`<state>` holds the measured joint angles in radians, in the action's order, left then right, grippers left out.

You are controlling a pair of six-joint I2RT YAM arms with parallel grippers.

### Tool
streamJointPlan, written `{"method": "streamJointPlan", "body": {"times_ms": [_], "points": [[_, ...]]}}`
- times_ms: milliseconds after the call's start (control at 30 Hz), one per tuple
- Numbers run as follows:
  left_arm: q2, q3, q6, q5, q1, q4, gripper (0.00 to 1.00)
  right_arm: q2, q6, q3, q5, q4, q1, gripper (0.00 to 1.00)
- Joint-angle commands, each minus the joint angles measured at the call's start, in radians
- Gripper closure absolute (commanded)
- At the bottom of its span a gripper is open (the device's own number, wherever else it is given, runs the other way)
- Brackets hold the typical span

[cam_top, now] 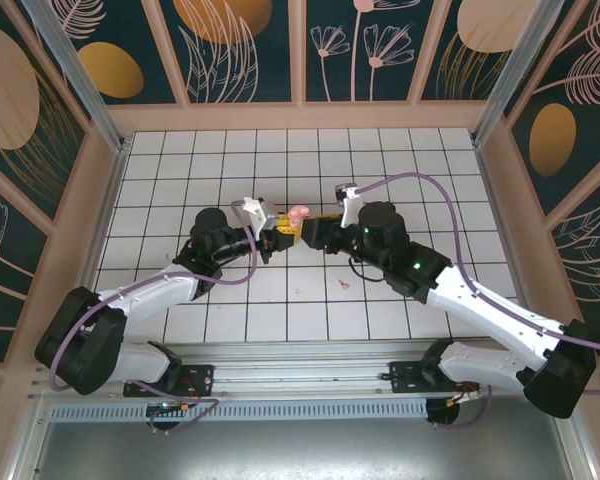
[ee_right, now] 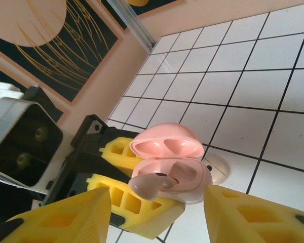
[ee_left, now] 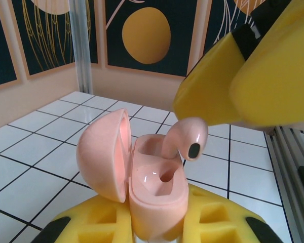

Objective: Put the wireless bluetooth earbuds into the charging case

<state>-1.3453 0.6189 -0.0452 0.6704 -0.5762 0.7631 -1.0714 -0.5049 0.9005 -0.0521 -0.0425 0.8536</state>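
The earbud (ee_left: 185,139) stood in the far well of the charging case (ee_left: 154,202). Its stem was down inside the well, and its rounded head, with a dark oval spot, stuck up above the rim. Its long axis leaned far over, the head tipped well out over the rim away from the open lid (ee_left: 104,152), so it looked entered but not pressed home. The near well (ee_left: 164,177) beside it lay empty. The case was held off the bench (cam_top: 180,160), over the middle of the tiles, with its mouth up and its lid swung back. The left fingers (ee_left: 215,217) clamped it at its base, closed tight on it. The right fingers (ee_right: 66,217) were parted, one on each side of the earbud and just short of it, gripping nothing. From them the earbud lay straight ahead, between the tips, so the right arm was the nearer one for any push down along the stem's axis. On the bench, nearer the right arm, a small pale speck (cam_top: 343,283) might have been the second earbud, though it was too small to tell.
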Motion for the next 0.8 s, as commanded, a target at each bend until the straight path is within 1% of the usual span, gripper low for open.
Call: {"method": "streamJointPlan", "body": {"times_ms": [0, 200, 400, 533, 767], "points": [[0.023, 0.028, 0.025, 0.001, -0.007, 0.008, 0.83, 0.037, 0.001, 0.026, 0.017, 0.009, -0.005, 0.44], [0.027, 0.033, 0.038, 0.001, -0.006, -0.008, 0.83, 0.045, -0.014, 0.049, 0.029, -0.029, -0.018, 0.37], [0.028, 0.034, 0.044, -0.003, -0.007, -0.017, 0.83, -0.012, -0.016, 0.100, 0.027, -0.085, -0.017, 0.31], [0.025, 0.036, 0.045, -0.006, -0.006, -0.018, 0.83, -0.049, -0.009, 0.131, 0.032, -0.122, -0.018, 0.31], [0.027, 0.042, 0.047, -0.002, -0.006, -0.023, 0.84, -0.076, -0.015, 0.136, 0.043, -0.157, -0.018, 0.31]]}}
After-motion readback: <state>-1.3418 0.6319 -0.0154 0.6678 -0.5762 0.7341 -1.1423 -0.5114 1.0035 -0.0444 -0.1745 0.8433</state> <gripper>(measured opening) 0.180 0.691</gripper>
